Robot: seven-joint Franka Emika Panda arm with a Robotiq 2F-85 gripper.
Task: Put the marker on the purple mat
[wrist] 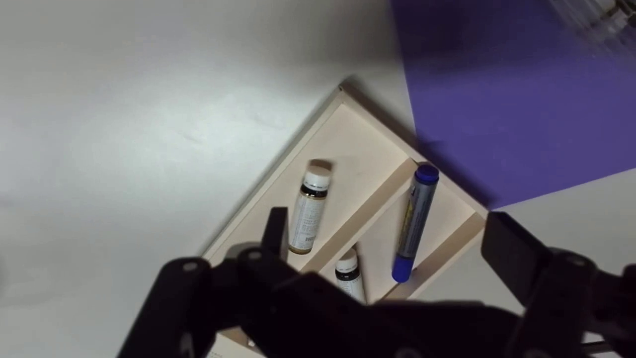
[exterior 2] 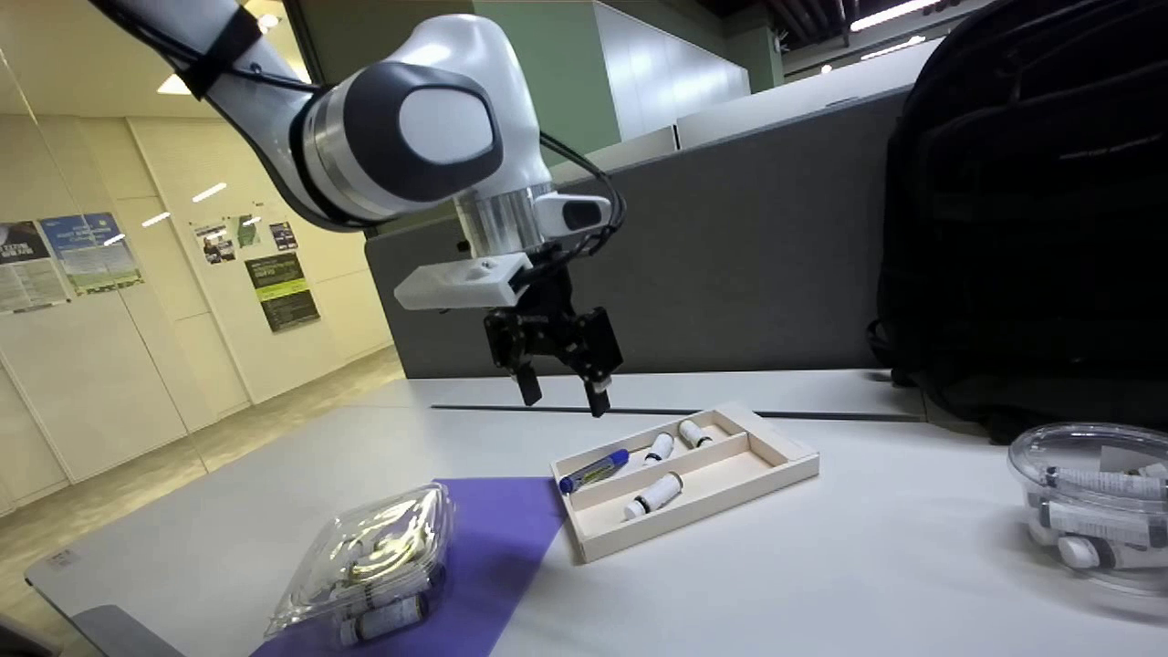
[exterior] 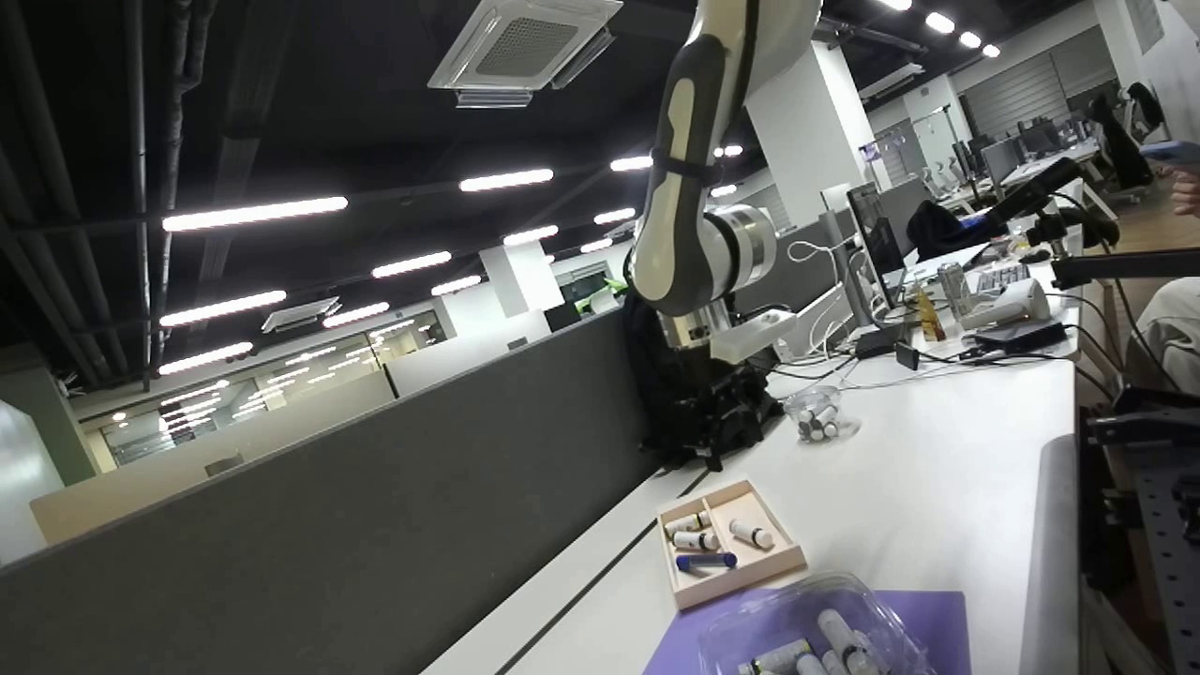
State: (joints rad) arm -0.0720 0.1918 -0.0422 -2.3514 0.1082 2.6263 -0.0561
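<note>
The blue-capped marker with a grey body [exterior 2: 595, 471] lies diagonally in a narrow compartment of the tan wooden tray [exterior 2: 707, 513], at the end nearest the mat. The marker also shows in an exterior view [exterior: 706, 562] and in the wrist view [wrist: 417, 219]. The purple mat [exterior 2: 500, 538] lies flat on the table beside the tray; it also shows in the wrist view [wrist: 516, 114] and an exterior view [exterior: 928, 614]. My gripper [exterior 2: 564, 399] is open and empty above the tray. In the wrist view the marker shows between the spread fingers [wrist: 390, 241], below them.
White bottles share the tray, one [wrist: 309, 211] in the wider compartment. A clear plastic clamshell box [exterior 2: 370, 557] holding bottles stands on the mat. A clear round tub [exterior 2: 1095, 520] of bottles stands on the table. A grey partition [exterior 2: 730, 246] and black backpack [exterior 2: 1022, 210] stand behind.
</note>
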